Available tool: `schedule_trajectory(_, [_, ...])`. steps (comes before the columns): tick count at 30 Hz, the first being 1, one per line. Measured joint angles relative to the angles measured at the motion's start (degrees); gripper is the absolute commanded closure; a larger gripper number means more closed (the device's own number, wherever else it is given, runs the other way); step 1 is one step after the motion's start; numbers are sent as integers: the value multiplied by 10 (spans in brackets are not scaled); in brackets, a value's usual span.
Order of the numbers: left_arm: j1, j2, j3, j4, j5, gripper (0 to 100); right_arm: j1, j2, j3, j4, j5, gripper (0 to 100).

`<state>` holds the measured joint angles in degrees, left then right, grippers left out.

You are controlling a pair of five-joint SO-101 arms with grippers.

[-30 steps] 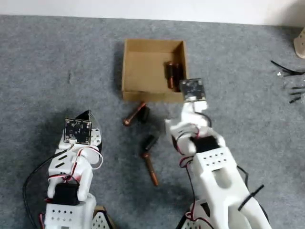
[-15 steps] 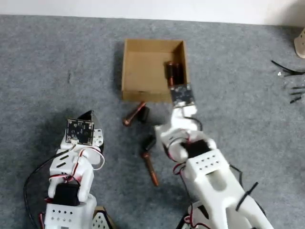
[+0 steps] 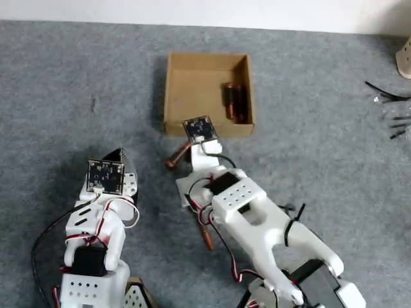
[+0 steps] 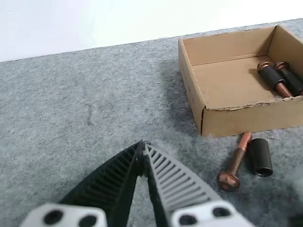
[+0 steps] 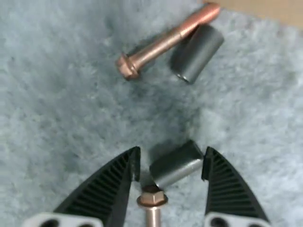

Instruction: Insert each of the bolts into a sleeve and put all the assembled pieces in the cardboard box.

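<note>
Straddles the sleeve (image 5: 177,166), beside a bolt (image 5: 152,202) head near the box (image 3: 192,90), with right gripper (image 5: 171,156) half open, seemingly to grasp it for mating; rests left gripper (image 4: 143,153) pinched together, out of the way.

Worktop (image 3: 334,77): covered in grey, fuzzy, carpet-like fabric from the near edge to the far wall.
Far wall (image 3: 192,11): a plain white band meeting the worktop's far edge.
Far right: thin black strips (image 3: 390,97) lie scattered on the grey cover, with a pale rounded object (image 3: 404,58) cut off at the edge.
Light: soft and even, with blurred shadows.
</note>
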<state>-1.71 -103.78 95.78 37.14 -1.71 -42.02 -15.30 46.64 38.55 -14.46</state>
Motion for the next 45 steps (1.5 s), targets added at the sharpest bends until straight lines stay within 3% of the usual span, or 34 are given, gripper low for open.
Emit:
schedule_trajectory(20, [0,0,0,0,0,989,33,105,-21,0,-5,809])
schedule_trajectory(23, [0,0,0,0,0,989,33,105,-21,0,-5,867])
schedule_trajectory(26, [0,0,0,0,0,989,38,105,-21,0,-5,991])
schedule_trajectory(36, [0,0,0,0,0,989,43,107,-22,-1,-5,995])
schedule_trajectory(45, [0,0,0,0,0,989,112,72,-19,25,5,995])
